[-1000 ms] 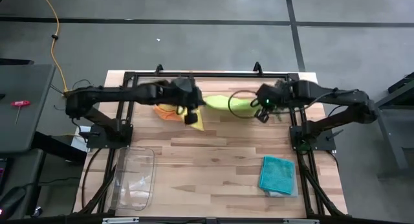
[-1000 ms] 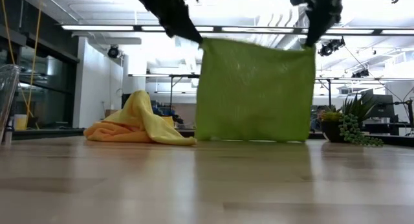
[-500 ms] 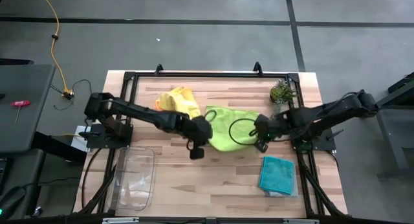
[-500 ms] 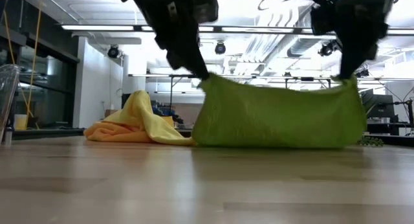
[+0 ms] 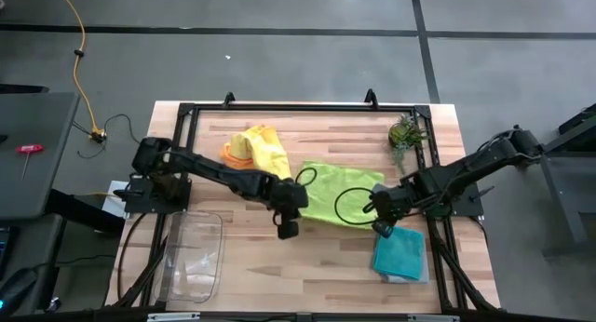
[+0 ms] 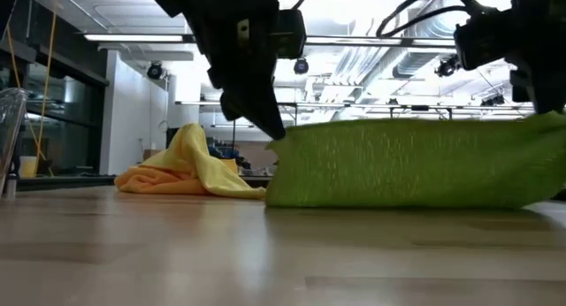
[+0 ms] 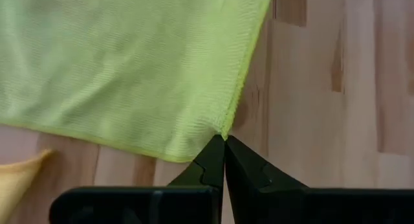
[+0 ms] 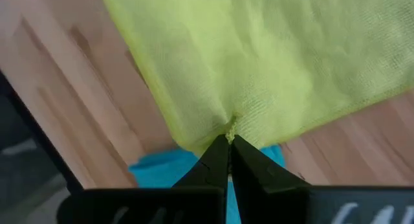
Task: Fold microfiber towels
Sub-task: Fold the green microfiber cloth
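Lime towel [image 5: 337, 194] stretched crosswise between left hand [image 5: 285, 217] and right hand [image 5: 380, 218].

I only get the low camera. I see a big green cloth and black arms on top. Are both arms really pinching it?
Observer: Yes. The left tool is shut on one corner of the lime green towel, and the right tool is shut on the neighbouring corner.
Operator: What's hiding behind the green cloth?
Observer: From above, a small spiky plant stands near the table's far right corner.
Operator: Any more cloths?
Observer: A teal blue towel lies folded by the table's near right side, partly under the right tool.
Operator: Anything else?
Observer: A clear plastic tray sits at the near left.
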Controlling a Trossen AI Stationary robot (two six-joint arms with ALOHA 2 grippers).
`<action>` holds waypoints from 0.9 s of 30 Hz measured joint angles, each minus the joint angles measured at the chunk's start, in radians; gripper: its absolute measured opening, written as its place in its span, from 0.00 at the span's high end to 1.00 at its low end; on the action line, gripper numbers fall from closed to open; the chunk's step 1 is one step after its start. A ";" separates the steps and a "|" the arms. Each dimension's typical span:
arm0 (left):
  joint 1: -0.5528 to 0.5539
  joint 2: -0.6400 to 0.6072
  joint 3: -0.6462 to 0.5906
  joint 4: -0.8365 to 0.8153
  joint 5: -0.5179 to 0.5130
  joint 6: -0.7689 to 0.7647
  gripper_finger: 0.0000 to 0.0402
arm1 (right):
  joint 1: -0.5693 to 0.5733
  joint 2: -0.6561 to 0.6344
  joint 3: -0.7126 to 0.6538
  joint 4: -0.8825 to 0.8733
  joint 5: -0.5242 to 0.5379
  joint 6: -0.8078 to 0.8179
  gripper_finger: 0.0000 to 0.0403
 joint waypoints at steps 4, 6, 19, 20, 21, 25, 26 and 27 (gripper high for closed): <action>0.058 -0.015 0.000 -0.008 0.056 0.010 1.00 | -0.005 0.000 0.000 -0.065 0.007 -0.033 1.00; 0.089 -0.015 0.000 -0.010 0.086 0.022 1.00 | -0.016 0.000 0.000 -0.088 0.019 -0.041 1.00; 0.241 -0.008 0.000 0.015 0.057 0.102 1.00 | -0.229 0.000 0.000 -0.161 0.194 0.095 1.00; 0.251 -0.004 0.000 0.019 0.047 0.107 1.00 | -0.245 0.000 0.000 -0.168 0.208 0.105 1.00; 0.262 -0.002 0.000 0.016 0.040 0.108 1.00 | -0.259 0.000 0.000 -0.173 0.223 0.110 1.00; 0.295 0.011 0.000 0.037 0.024 0.108 1.00 | -0.310 0.000 0.000 -0.180 0.251 0.110 1.00; 0.300 0.013 -0.001 0.032 0.024 0.108 1.00 | -0.320 0.000 0.000 -0.176 0.251 0.110 1.00; 0.305 0.017 -0.001 0.039 0.023 0.108 1.00 | -0.327 0.000 0.000 -0.175 0.251 0.110 1.00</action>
